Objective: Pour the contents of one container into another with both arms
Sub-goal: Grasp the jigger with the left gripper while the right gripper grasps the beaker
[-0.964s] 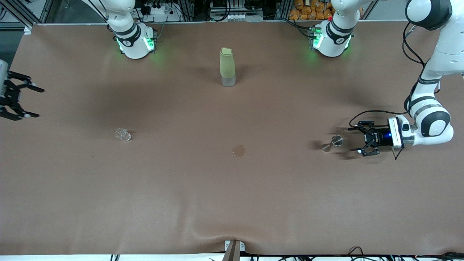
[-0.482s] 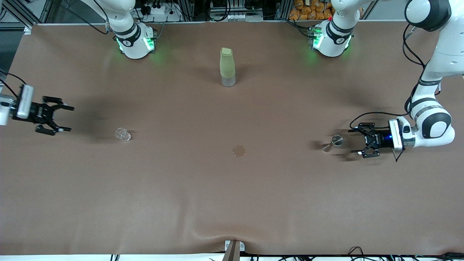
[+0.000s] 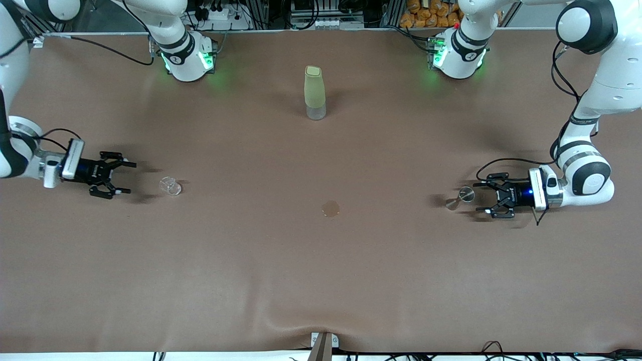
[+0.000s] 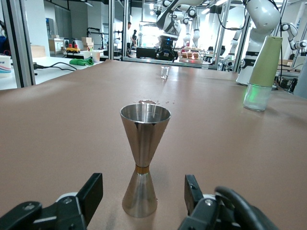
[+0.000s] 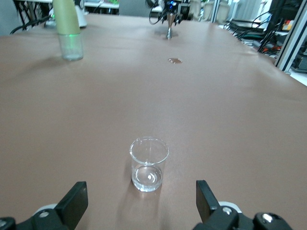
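Both arms have come in closer since a moment ago. The right gripper (image 3: 119, 177) was out at the edge of the table, and now it is sitting low just beside the small clear glass (image 3: 170, 186). The left gripper (image 3: 485, 198) has slid a bit nearer to the metal measuring cup (image 3: 460, 197) and its fingers are coming together a little.

The right gripper's fingers (image 5: 73, 200) are spread wide apart and they are holding nothing. The clear glass (image 5: 148, 164) is standing upright on the brown table (image 3: 321, 260), a short way in front of those fingers, not touching them. It is at the right arm's end of the table.

The left gripper's fingers (image 4: 92, 190) are partly open, just short of the metal measuring cup (image 4: 142, 158). The cup is shaped like an hourglass and is standing upright at the left arm's end of the table. The fingers are not touching it, so the gripper is holding nothing.

A tall bottle with a pale green top (image 3: 315, 92) is standing upright in the middle of the table, farther from the front camera than both cups. A small round wet spot (image 3: 330, 208) is lying on the table between the glass and the metal cup, a bit nearer to the front camera than they are.
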